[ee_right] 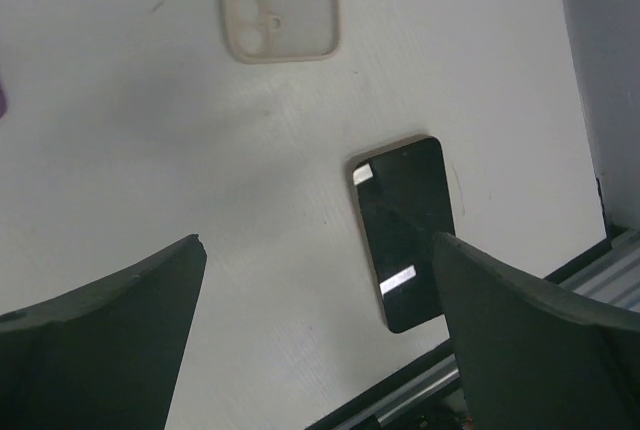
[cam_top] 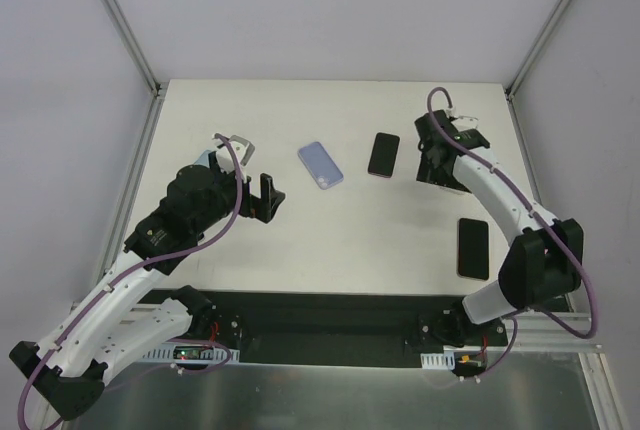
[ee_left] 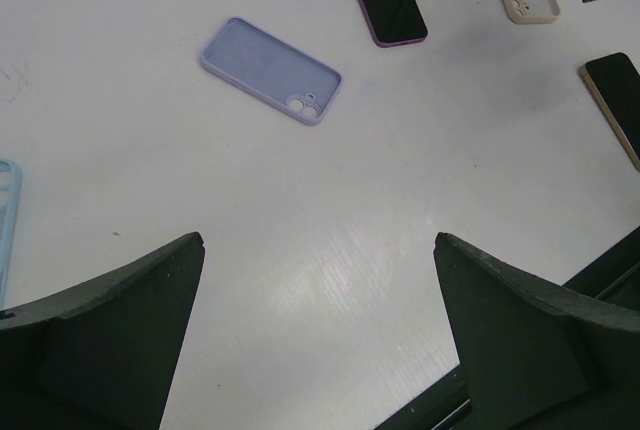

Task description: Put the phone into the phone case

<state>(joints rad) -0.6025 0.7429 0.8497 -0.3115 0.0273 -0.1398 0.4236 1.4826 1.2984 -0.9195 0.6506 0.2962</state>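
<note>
A: Where do the phones sit?

B: In the top view, the purple-edged phone (cam_top: 383, 154) lies screen up in the upper middle of the table (cam_top: 340, 250). The lilac case (cam_top: 320, 165) is just to its left, apart from it and slanted. The gold-edged phone (cam_top: 473, 248) lies lower right, beside the right arm's elbow.

A: How close is that one to an edge?

B: Close. In the right wrist view its lower end nearly reaches the table's edge at the bottom right, where a metal rail (ee_right: 600, 260) runs. Bare surface shows on its left.

A: Any other cases?

B: A beige case (ee_right: 277, 5) lies at the top of the right wrist view, its camera holes toward the bottom, well apart from the gold-edged phone. A pale blue case (ee_left: 5, 220) is cut off by the left edge of the left wrist view.

A: And the hands?

B: The left gripper (ee_left: 320, 250) stands wide and holds nothing. Its fingers (ee_left: 120, 330) fill the lower corners of its view, with white table and a bit of the dark edge rail between them. The right gripper (ee_right: 320, 250) is just as wide and holds nothing.

A: What room is there around the lilac case?

B: Bare table shows on all its sides. In the left wrist view the widest stretch runs from it down to the fingers. In the top view the middle of the table, between the two arms down to the dark strip (cam_top: 330, 305) at the near edge, shows only white surface.
</note>
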